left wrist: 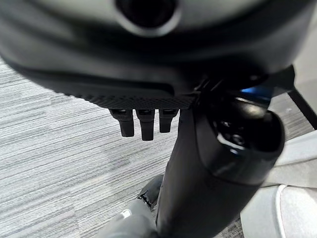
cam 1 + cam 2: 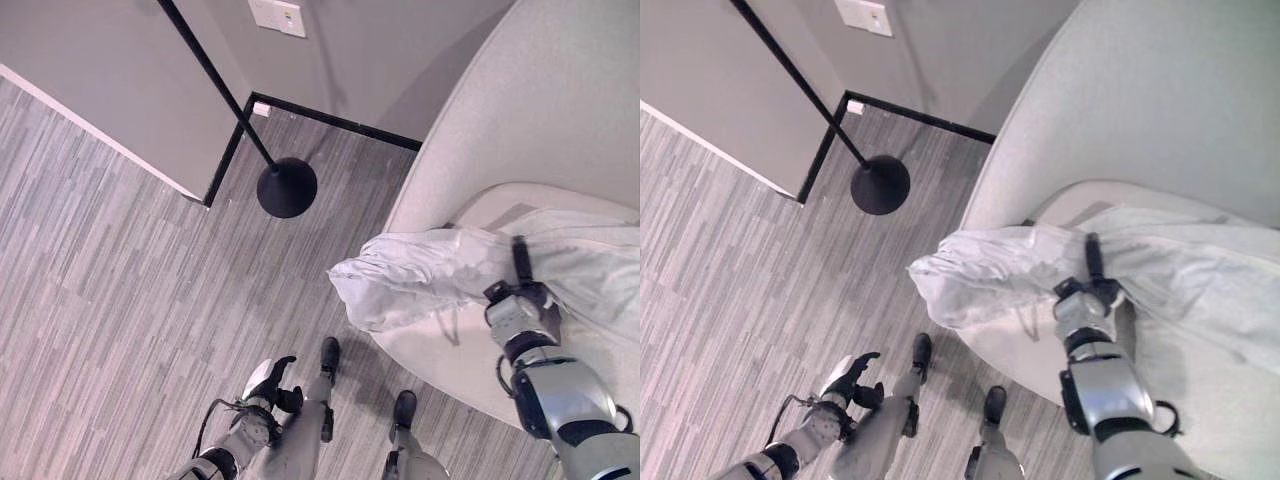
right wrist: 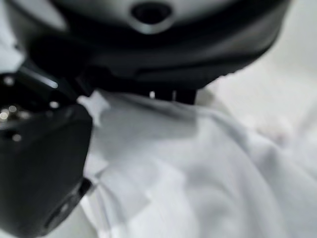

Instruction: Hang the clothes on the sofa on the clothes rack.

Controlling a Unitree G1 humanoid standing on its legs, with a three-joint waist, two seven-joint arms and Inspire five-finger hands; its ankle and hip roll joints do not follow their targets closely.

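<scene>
Floor (image 2: 110,290): grey striped planks, covering the left and near part of the scene.
Sofa (image 2: 560,110): pale grey, curved, at the right; its seat cushion lies under the garment.
Wall (image 2: 110,70): grey, at the far left, with a dark baseboard and a white plate high up.
Garment (image 2: 420,275): white cloth lying on the sofa seat, one bunched end hanging past the seat's left edge above the floor.
Clothes rack (image 2: 285,187): black, thin slanted pole on a round base, standing on the floor by the wall corner, well apart from the garment.
Right hand (image 2: 520,290): on the sofa, fingers closing on a fold of the garment, not yet gripping it.
Left hand (image 2: 268,383): well above the floor at the left, fingers relaxed, holding nothing.
</scene>
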